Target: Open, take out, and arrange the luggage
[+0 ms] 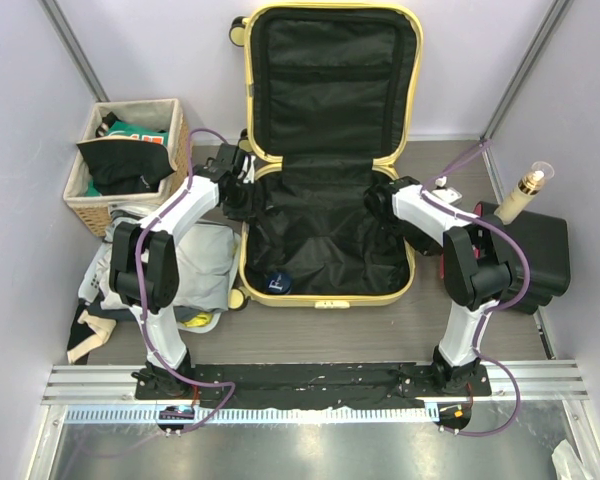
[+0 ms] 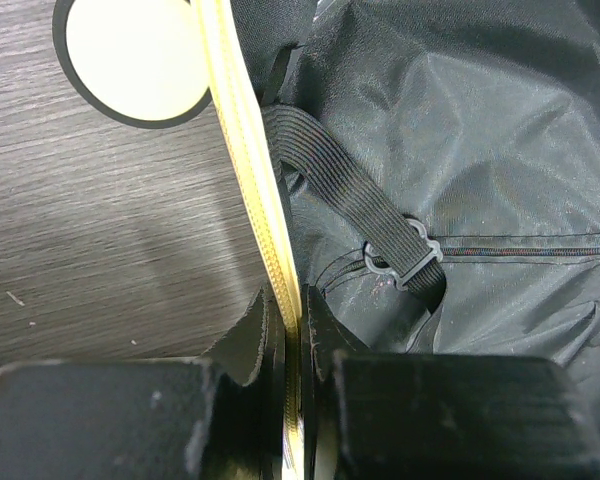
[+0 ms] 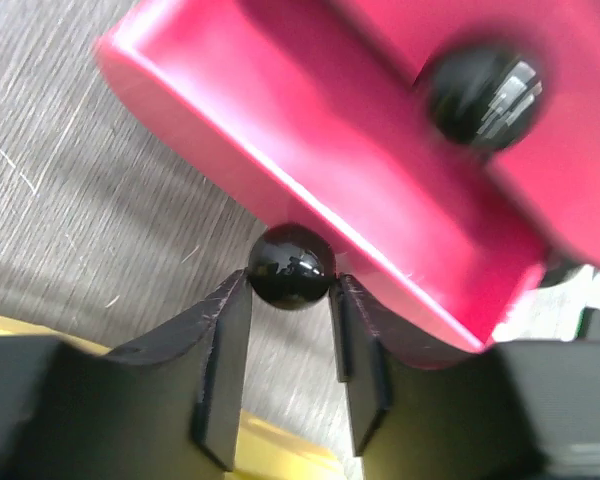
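I see the luggage [image 1: 325, 300] open, a dark round item [image 1: 276, 283] inside. Left jaws pinch its rim [image 2: 250, 170]; right jaws flank a black knob [image 3: 290, 265], grip unclear.

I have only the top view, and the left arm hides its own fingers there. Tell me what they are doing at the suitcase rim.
Observer: In the left wrist view, the left fingers sit one on each side of the pale-yellow rim of the luggage, closed on it.
Operator: Now report the right fingers.
Observer: In the right wrist view, a glossy black ball on the red-edged case sits between the tips of the right fingers. I cannot tell whether they pinch it.
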